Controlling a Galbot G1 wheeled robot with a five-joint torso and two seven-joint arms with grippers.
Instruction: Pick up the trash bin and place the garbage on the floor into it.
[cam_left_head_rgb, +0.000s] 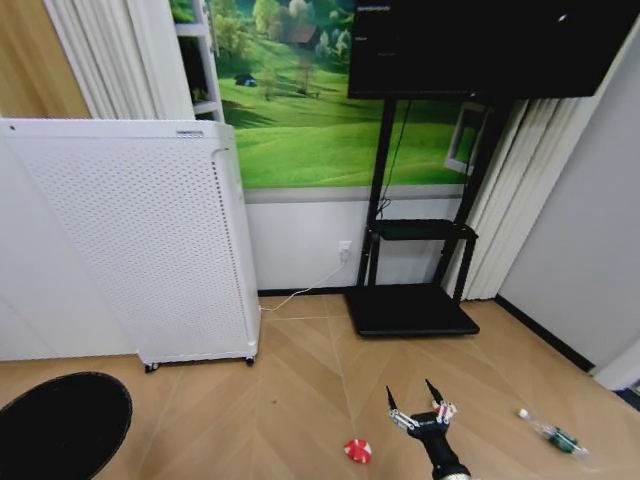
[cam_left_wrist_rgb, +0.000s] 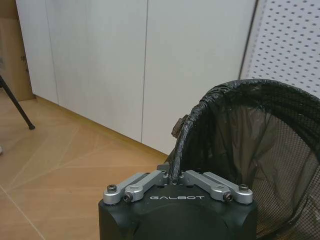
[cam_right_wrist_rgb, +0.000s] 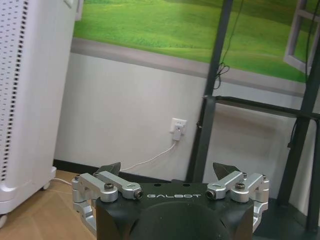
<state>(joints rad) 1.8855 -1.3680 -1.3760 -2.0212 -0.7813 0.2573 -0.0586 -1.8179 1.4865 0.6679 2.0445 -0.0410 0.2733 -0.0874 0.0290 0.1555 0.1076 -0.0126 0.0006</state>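
Observation:
The black mesh trash bin (cam_left_wrist_rgb: 260, 155) hangs in my left gripper (cam_left_wrist_rgb: 176, 176), whose fingers are shut on its bag-lined rim. In the head view the trash bin (cam_left_head_rgb: 62, 425) shows at the bottom left, lifted over the floor (cam_left_head_rgb: 290, 400). My right gripper (cam_left_head_rgb: 418, 398) is open at the bottom centre, its two fingers spread, with nothing between them. A crushed red-and-white can (cam_left_head_rgb: 357, 450) lies on the floor just to its left. A small clear bottle with a green label (cam_left_head_rgb: 550, 433) lies on the floor to its right. In the right wrist view the right gripper (cam_right_wrist_rgb: 170, 172) faces the wall.
A tall white perforated appliance (cam_left_head_rgb: 140, 240) on small wheels stands at the left against the wall. A black TV stand (cam_left_head_rgb: 410, 308) with a flat base and a screen stands at the back centre. A white cable (cam_left_head_rgb: 305, 285) runs to a wall socket.

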